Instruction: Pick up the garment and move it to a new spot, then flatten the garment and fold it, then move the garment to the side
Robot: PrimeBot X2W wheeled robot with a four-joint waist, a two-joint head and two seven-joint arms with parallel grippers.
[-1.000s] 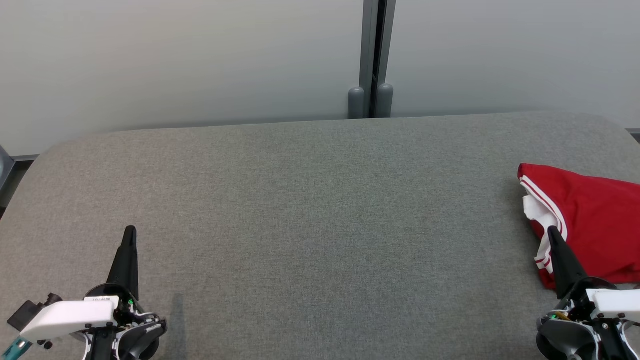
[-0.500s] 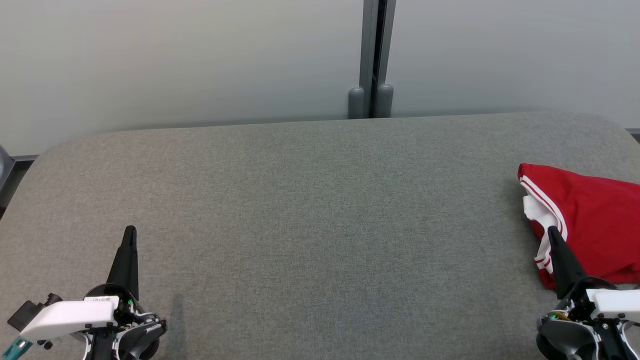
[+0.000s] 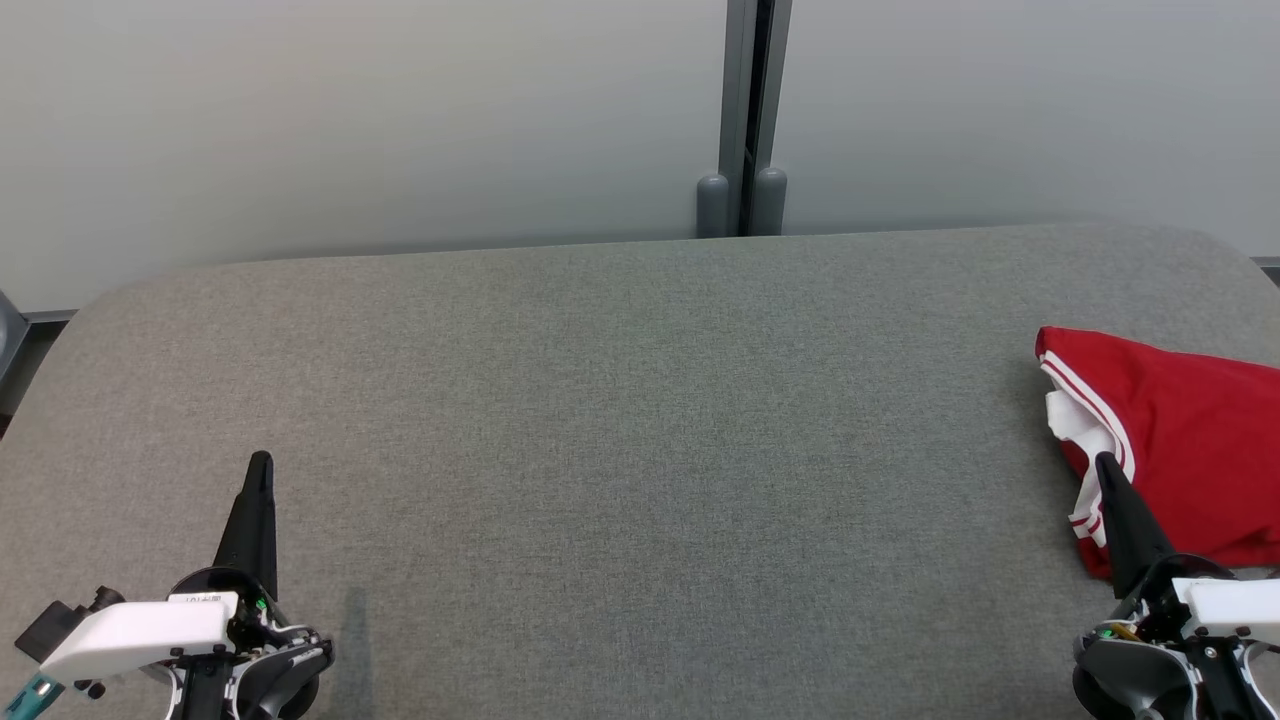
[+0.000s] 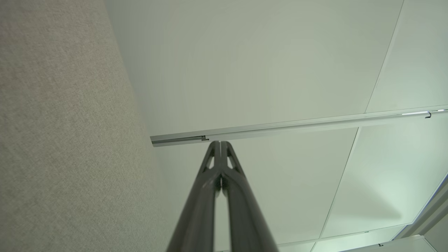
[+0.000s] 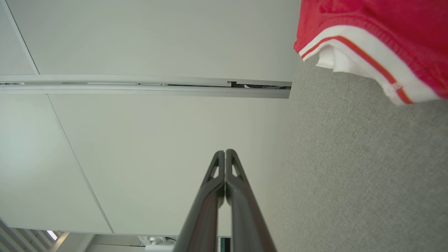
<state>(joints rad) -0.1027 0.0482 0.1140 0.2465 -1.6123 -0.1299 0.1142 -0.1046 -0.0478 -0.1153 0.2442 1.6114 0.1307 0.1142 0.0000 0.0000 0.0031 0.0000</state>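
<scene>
Two grippers, left [image 3: 259, 462] and right [image 3: 1103, 463], fingers pressed together, holding nothing. Red garment [image 3: 1180, 455] with white trim lies at grey table's [image 3: 640, 420] right edge; right fingertips overlap it in head view.

A grey fabric-covered tabletop [image 3: 620, 400] with rounded far corners stretches ahead of the left end effector [image 3: 259, 460] and right end effector [image 3: 1102, 462]. Beyond both, pale wall panels [image 3: 350, 120] meet at a dark vertical seam [image 3: 762, 100].

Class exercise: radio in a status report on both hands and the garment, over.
Left hand shut, empty. Right hand shut, empty, beside red fabric garment with white striped trim, bunched at right end of grey cloth table. No obstruction seen.
</scene>
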